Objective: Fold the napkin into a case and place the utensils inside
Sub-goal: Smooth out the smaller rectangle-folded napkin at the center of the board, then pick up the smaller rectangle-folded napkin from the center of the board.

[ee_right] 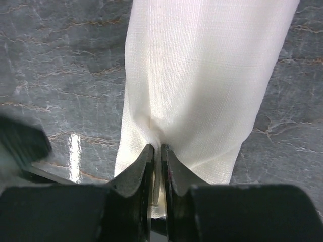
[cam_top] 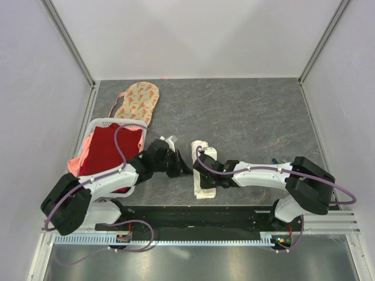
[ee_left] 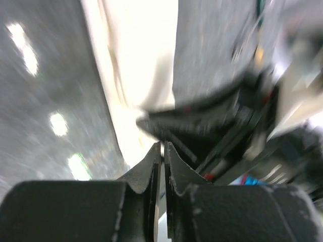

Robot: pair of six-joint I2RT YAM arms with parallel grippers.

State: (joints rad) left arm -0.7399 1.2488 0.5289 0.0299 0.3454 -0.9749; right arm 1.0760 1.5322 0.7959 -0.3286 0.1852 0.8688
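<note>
The cream-white napkin (cam_top: pixel 201 150) lies folded into a narrow layered strip, a case shape, on the grey table just in front of the arms. It fills the right wrist view (ee_right: pixel 202 75) and shows blurred in the left wrist view (ee_left: pixel 136 50). My right gripper (cam_top: pixel 205 177) (ee_right: pixel 157 147) is shut on a pinch of cloth at the strip's near end. My left gripper (cam_top: pixel 183 167) (ee_left: pixel 163 143) sits just left of the strip, jaws shut with a thin pale sliver between them that I cannot identify. No gold utensil shows clearly.
A white basket (cam_top: pixel 108 121) holding a red cloth (cam_top: pixel 111 149) stands at the left, beside my left arm. A peach floral cloth (cam_top: pixel 137 102) lies behind it. A small dark item (cam_top: pixel 275 159) sits by my right arm. White walls enclose the table.
</note>
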